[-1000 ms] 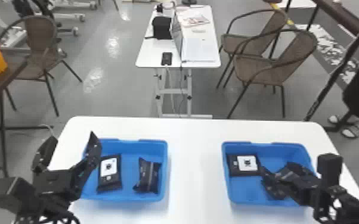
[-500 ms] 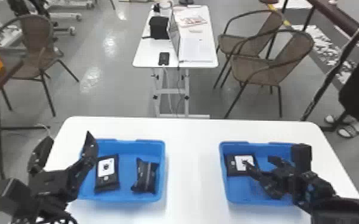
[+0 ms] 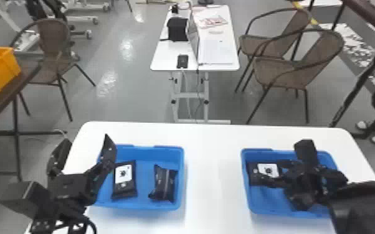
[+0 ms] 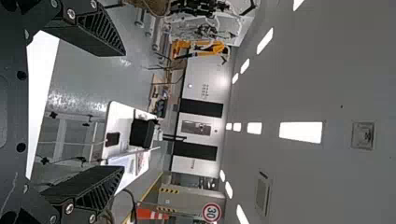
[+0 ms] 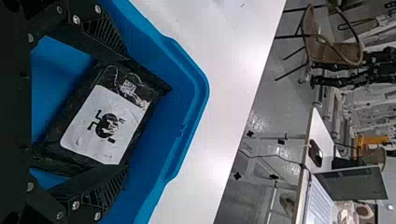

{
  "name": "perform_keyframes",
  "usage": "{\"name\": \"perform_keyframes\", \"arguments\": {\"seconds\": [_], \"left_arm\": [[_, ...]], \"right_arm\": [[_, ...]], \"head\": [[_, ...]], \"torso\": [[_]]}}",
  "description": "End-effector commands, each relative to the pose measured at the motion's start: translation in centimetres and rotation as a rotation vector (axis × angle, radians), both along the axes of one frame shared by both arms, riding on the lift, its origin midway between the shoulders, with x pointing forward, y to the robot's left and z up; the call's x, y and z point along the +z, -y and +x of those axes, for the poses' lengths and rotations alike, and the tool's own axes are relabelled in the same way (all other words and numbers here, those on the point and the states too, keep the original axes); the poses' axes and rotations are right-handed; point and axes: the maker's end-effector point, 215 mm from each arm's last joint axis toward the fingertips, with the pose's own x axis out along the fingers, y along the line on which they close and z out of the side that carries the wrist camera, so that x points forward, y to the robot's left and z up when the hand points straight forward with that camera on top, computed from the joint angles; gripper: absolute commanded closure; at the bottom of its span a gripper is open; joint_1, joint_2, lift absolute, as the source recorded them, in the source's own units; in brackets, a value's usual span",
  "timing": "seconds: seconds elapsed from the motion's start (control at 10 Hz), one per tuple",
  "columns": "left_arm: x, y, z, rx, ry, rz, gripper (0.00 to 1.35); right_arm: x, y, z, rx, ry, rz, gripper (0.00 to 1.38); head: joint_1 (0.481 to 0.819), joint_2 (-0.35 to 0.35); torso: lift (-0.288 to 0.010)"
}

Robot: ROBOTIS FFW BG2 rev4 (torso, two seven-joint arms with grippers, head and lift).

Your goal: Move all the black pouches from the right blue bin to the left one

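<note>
The left pincer [image 4: 124, 111] is hanging wide beside the left bin [image 3: 181, 177]. The right pincer [image 5: 127, 113] is standing wide, the labelled black pouch [image 5: 105, 126] lying between its fingers inside the right bin [image 5: 201, 93]; centring, then squeezing evenly, is probably serving best.

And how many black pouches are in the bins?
3 visible: a flat pouch and a crumpled pouch in the left bin, another pouch in the right bin. The right arm may hide more.

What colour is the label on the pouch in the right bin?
White with a black printed figure, on the black pouch; the right wrist view shows it best.
</note>
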Motion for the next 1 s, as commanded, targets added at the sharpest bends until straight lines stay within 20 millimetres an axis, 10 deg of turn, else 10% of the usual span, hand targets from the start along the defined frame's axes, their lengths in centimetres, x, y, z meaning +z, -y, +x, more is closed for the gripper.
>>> {"name": "perform_keyframes", "arguments": {"seconds": [0.0,0.8,0.9], "left_arm": [[0.1,0.2,0.1,-0.002,0.001,0.000,0.17],[1.4,0.8,0.7,-0.008,0.041,0.020,0.17],[1.5,0.5,0.6,0.001,0.047,0.024,0.17]], "right_arm": [[-0.2,0.1,0.4,0.039,-0.020,-0.049,0.20],[-3.5,0.0,-1.9,0.058,-0.114,-0.102,0.24],[-3.5,0.4,-1.8,0.053,-0.129,-0.115,0.63]], "head": [[0.695,0.052],[0.695,0.041],[0.695,0.045]], "torso": [[0.010],[0.010],[0.010]]}}
